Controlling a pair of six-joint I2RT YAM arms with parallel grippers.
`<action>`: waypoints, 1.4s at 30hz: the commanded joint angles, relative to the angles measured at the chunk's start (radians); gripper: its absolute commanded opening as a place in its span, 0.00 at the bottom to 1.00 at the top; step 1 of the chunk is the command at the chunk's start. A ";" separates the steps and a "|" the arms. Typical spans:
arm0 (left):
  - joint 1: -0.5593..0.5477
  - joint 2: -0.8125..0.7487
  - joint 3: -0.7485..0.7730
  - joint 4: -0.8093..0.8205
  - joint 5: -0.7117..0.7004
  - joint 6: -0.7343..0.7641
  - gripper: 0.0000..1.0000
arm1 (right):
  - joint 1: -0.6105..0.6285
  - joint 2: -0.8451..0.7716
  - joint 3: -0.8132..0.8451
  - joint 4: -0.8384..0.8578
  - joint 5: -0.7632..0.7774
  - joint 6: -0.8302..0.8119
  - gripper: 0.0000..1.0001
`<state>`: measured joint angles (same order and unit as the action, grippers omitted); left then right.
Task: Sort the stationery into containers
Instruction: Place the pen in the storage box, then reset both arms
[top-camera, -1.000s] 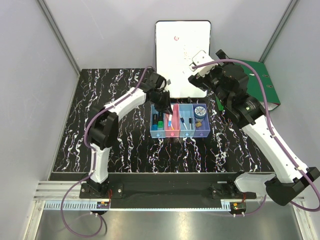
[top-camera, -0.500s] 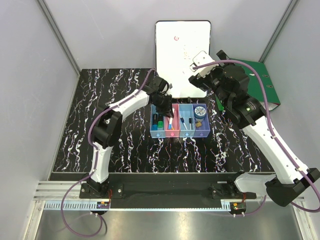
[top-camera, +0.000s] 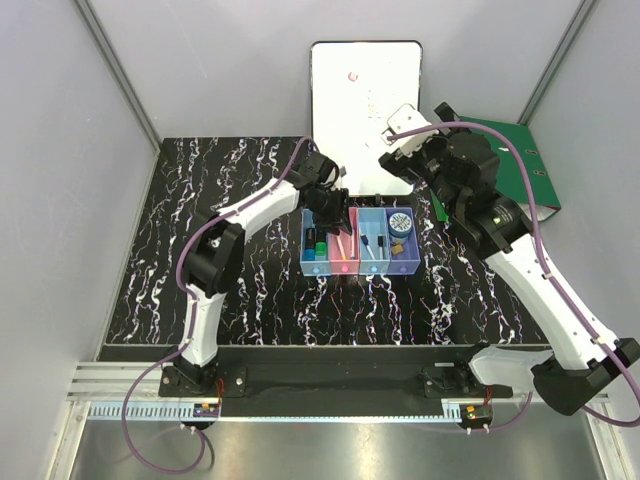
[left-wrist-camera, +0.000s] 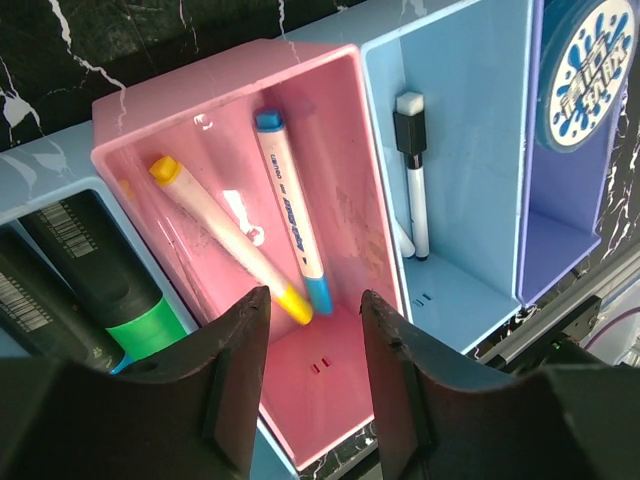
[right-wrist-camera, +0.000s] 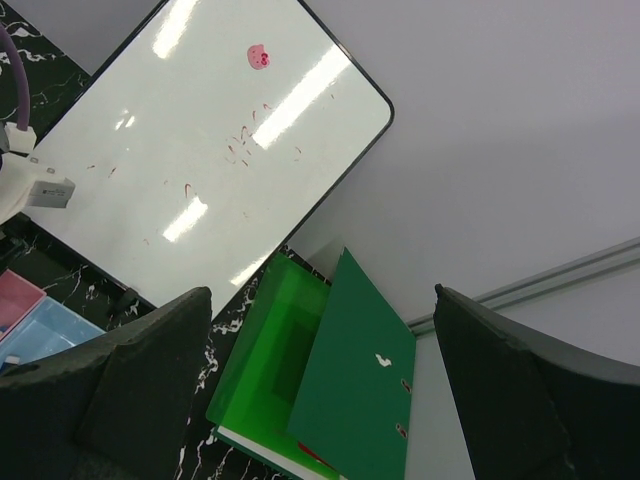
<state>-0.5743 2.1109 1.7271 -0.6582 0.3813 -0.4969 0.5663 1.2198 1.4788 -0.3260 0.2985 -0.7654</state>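
Overhead, left gripper (top-camera: 334, 212) hangs right above the pink bin (top-camera: 345, 268), fingers aimed down into it. Right gripper (top-camera: 396, 135) sits high, well behind the pink bin, probably parked out of the way.

Left wrist: fingers (left-wrist-camera: 235, 370) parted, nothing between them. Yellow-ended pen (left-wrist-camera: 225, 240) and blue-ended pen (left-wrist-camera: 290, 215) lie loose inside the pink bin, which reads as a drop-off. Black-ended pen (left-wrist-camera: 412, 175) lies in the blue bin (left-wrist-camera: 450, 290) adjoining the pink bin.

Right wrist: fingers (right-wrist-camera: 150, 380) spread wide, empty, facing whiteboard (right-wrist-camera: 200, 150) and green binder (right-wrist-camera: 350, 390).

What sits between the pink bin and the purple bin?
A light blue bin holding a black-capped white pen, seen clearest in the left wrist view.
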 joint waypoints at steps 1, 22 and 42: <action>-0.001 -0.068 0.086 0.028 0.016 0.032 0.45 | -0.009 -0.046 -0.023 0.048 0.027 0.014 1.00; 0.145 -0.693 -0.078 -0.098 -0.655 0.491 0.99 | -0.011 -0.197 -0.066 -0.284 -0.098 0.242 1.00; 0.205 -1.192 -0.402 -0.144 -0.812 0.577 0.99 | -0.009 -0.292 -0.032 -0.501 0.033 0.495 1.00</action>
<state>-0.3683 0.9436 1.3479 -0.8185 -0.3981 0.0818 0.5610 0.9276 1.4525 -0.8139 0.3141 -0.3317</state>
